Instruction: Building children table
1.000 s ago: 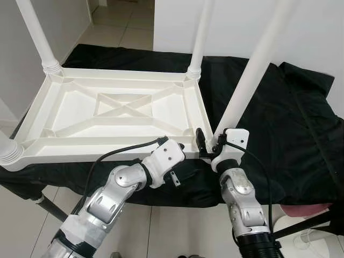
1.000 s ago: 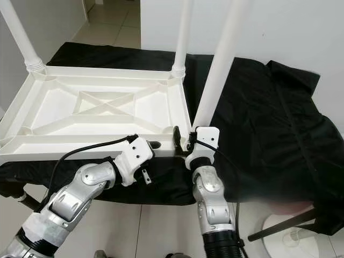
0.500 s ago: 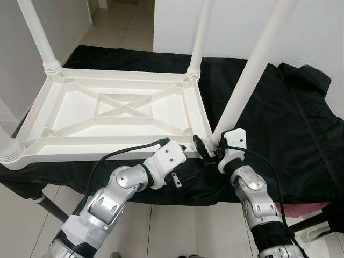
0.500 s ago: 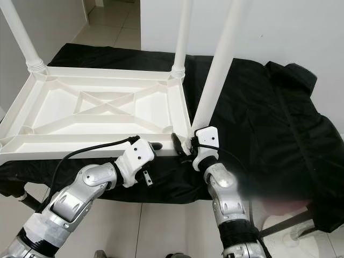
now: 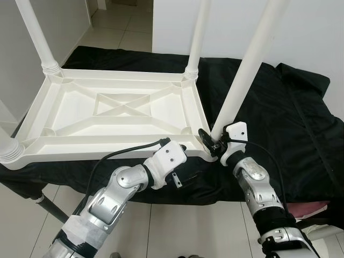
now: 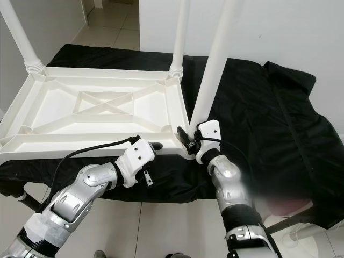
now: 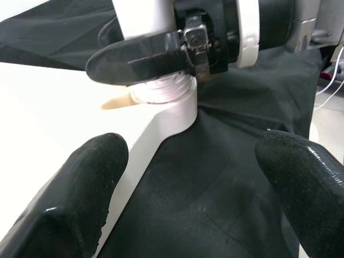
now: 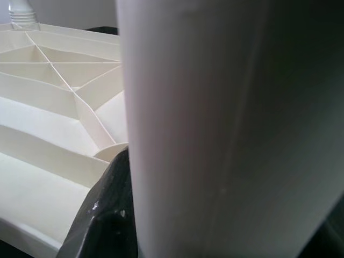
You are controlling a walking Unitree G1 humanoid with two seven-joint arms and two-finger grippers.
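Black cloth covers the stand where the white tabletop lies upside down, three legs seated. At its near right corner the right gripper clamps the fourth leg, seemingly mid-fitting. Beside it, the left gripper hangs spread, holding nothing.

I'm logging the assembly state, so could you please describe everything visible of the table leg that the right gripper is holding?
The table leg is a long, smooth white tube, seemingly plastic, rising slightly tilted from the near right corner socket of the upturned white tabletop. Its ribbed base sits in that socket. The right gripper is shut on it just above the base.
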